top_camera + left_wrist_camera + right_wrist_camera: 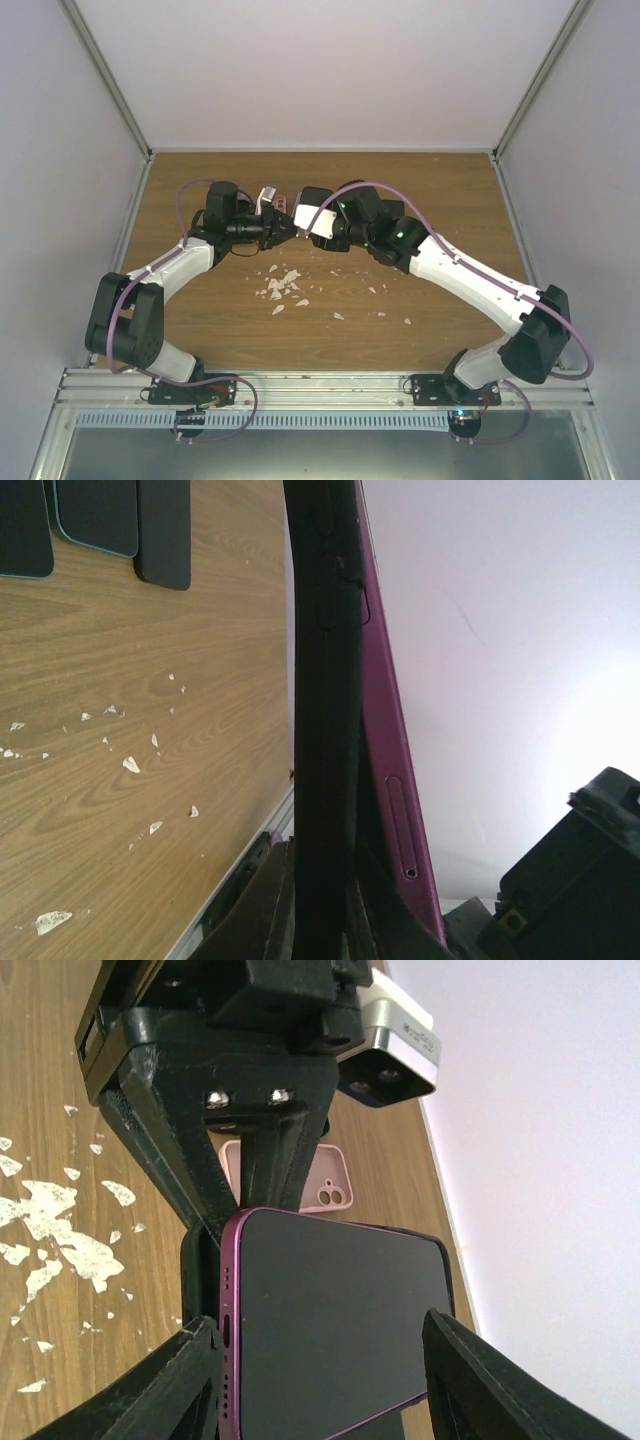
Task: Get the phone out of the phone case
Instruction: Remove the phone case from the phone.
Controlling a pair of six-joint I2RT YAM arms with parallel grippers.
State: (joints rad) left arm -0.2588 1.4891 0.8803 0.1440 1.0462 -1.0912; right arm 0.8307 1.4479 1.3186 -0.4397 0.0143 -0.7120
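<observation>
Both grippers meet above the middle of the table. My left gripper (283,228) (322,858) is shut on the black phone case (320,680), which stands edge-on between its fingers. The purple phone (388,740) leans out of the case on the right side. In the right wrist view the phone (330,1300) shows its dark screen and its bottom edge with the port, and a strip of the black case (197,1265) sits behind its left edge. My right gripper (312,226) (315,1325) is part open around the phone across its width, one finger on each side.
A pink phone case (325,1185) (283,202) lies on the wooden table behind the grippers. Dark flat cases (95,515) lie further off in the left wrist view. White flakes (283,285) are scattered on the table in front. White walls stand at the back and sides.
</observation>
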